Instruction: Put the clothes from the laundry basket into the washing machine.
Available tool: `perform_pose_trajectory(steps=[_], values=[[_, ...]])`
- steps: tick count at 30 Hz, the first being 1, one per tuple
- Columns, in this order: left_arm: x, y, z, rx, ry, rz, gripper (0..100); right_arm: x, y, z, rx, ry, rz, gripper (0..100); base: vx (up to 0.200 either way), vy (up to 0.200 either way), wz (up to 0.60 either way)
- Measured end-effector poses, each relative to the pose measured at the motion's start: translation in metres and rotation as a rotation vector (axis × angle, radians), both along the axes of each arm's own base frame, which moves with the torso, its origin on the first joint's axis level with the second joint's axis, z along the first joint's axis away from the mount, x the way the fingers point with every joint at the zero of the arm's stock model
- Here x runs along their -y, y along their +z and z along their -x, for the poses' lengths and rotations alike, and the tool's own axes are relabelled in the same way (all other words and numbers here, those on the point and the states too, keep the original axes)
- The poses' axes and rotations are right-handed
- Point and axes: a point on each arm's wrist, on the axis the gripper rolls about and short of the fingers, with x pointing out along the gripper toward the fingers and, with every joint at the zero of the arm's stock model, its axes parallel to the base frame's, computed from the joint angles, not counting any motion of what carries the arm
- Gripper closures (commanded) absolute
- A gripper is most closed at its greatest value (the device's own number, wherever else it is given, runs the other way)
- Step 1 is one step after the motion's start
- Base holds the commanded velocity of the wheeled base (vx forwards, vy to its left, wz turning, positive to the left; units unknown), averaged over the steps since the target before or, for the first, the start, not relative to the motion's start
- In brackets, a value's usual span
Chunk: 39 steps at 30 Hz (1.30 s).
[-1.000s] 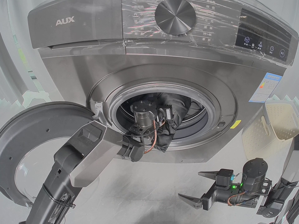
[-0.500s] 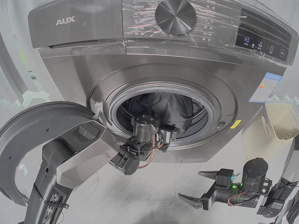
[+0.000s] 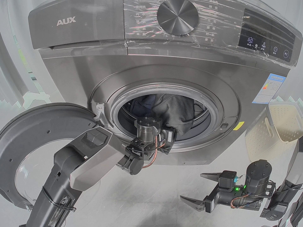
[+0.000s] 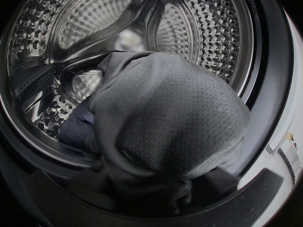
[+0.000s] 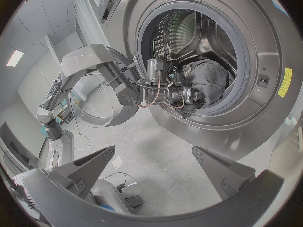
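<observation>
**Garment at the drum mouth**

A dark grey garment (image 3: 176,111) drapes over the lower rim of the washing machine's (image 3: 94,70) drum opening, covering the left gripper's fingertips; its grip cannot be told. The right gripper (image 3: 192,187) hangs spread open, empty.

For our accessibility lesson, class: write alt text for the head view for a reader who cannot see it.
The left gripper sits at the drum mouth of the open washing machine, against a dark garment spilling over the rim. The right gripper hangs low, fingers open, near a cream laundry basket.
</observation>
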Motion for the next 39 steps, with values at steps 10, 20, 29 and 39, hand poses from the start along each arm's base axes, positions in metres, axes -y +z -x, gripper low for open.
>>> perform_pose_trajectory(steps=[10,20,29,39], values=[[0.011,0.037,-0.024,0.146,0.049,0.137,100,-0.001,0.000,0.000,0.002,0.003,-0.001,0,0.000,0.000,0.00],[-0.014,0.061,-0.053,0.269,0.149,0.240,100,-0.002,-0.001,0.001,-0.001,0.009,0.000,0,0.000,0.000,0.00],[-0.022,0.059,-0.058,0.283,0.167,0.246,0,-0.003,-0.002,0.001,-0.004,0.011,0.002,0,0.000,0.000,0.00],[-0.003,0.062,-0.045,0.264,0.123,0.260,0,-0.003,-0.002,0.001,-0.005,0.011,0.003,0,0.000,0.000,0.00]])
